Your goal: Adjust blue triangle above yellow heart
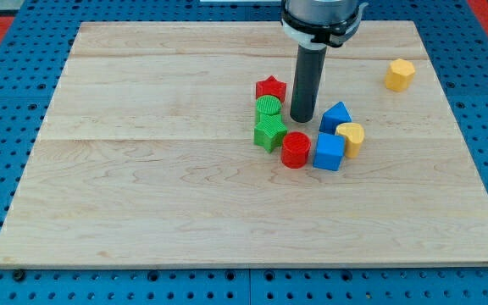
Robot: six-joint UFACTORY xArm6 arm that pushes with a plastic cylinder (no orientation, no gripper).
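Note:
The blue triangle [335, 116] sits on the wooden board, touching the top left of the yellow heart [352, 137]. My tip [301, 119] rests on the board just left of the blue triangle, with a small gap between them. The tip is right of the green cylinder [268, 106] and above the red cylinder [295, 150].
A red star [270, 87] sits at the top of the cluster, a green star [270, 131] below the green cylinder, and a blue cube [329, 152] left of the yellow heart. A yellow hexagon [400, 74] stands alone at the view's upper right. The wooden board [142, 169] lies on a blue pegboard.

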